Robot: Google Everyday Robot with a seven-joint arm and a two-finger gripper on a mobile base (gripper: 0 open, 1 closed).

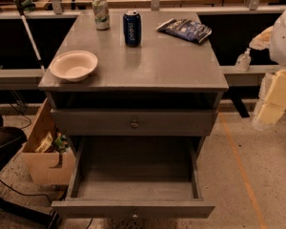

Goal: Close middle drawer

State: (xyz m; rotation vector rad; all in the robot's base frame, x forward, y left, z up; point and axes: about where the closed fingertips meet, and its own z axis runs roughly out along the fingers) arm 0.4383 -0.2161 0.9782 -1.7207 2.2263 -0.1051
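Since the middle drawer (133, 208) sticks far out and needs a push, our gripper (272, 101) hangs right of the counter (162, 63), fully open.

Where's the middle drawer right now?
In the camera view the middle drawer is pulled out at bottom centre, below the closed drawer front; the claw is at the right edge.

Open middle drawer (133, 208) juts forward, bare floor (238, 175) to its right; box (45, 163) close on its left; end effector (271, 104) right of the worktop (171, 61), apart
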